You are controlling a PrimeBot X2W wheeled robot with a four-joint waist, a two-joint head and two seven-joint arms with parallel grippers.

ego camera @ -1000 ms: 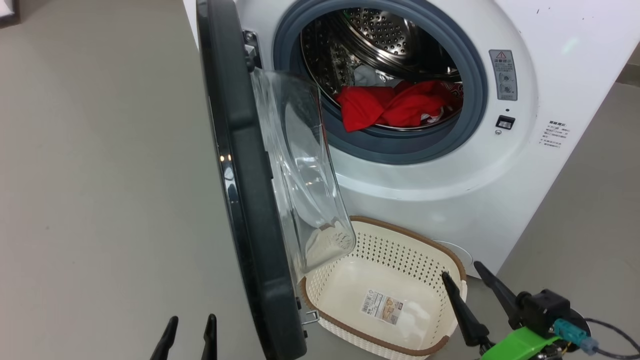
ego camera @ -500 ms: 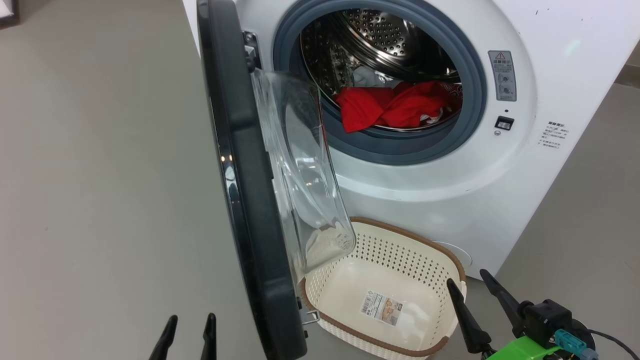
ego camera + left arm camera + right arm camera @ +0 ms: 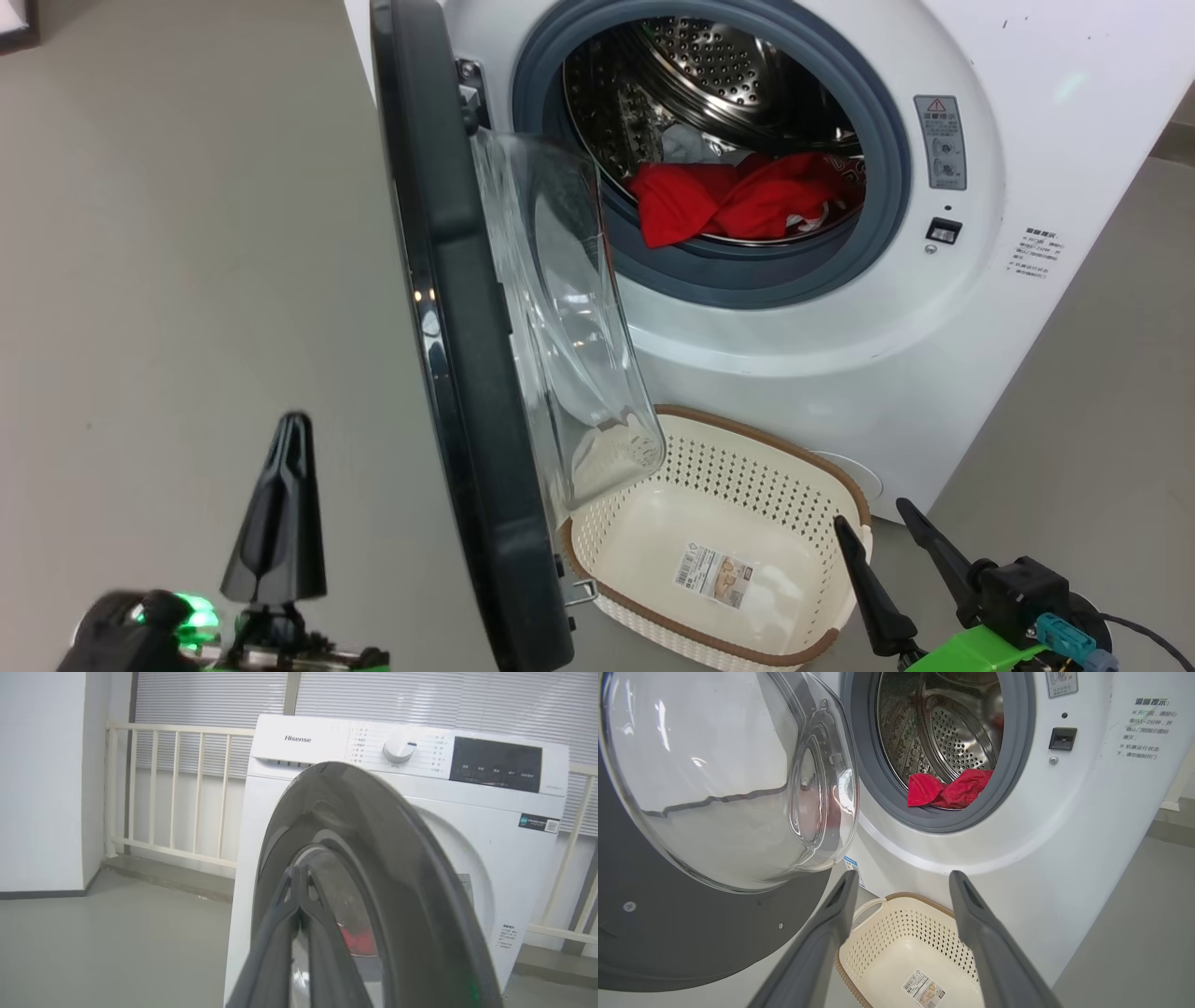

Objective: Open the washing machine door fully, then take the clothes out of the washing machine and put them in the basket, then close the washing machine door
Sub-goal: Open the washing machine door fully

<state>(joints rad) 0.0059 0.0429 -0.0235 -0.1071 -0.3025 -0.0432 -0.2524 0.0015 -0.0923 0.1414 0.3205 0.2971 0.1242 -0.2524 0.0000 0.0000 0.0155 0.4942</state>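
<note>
The white washing machine has its door swung out edge-on, the glass bowl hanging over the basket's left end. Red clothes lie at the front of the steel drum. The cream basket sits on the floor below the opening, with just a sticker label inside. My left gripper stands shut with nothing in it, left of the door's black outer face and apart from it. My right gripper is open by the basket's right rim. In the right wrist view its fingers frame the basket, with the clothes above.
Grey floor spreads to the left of the door. A cream railing and slatted blinds run behind the machine, and a white wall stands at the left. The machine's control panel and dial are on top.
My left gripper has risen well up the head view and shut its fingers. The right gripper has hardly moved. Door, clothes and basket are as before.
</note>
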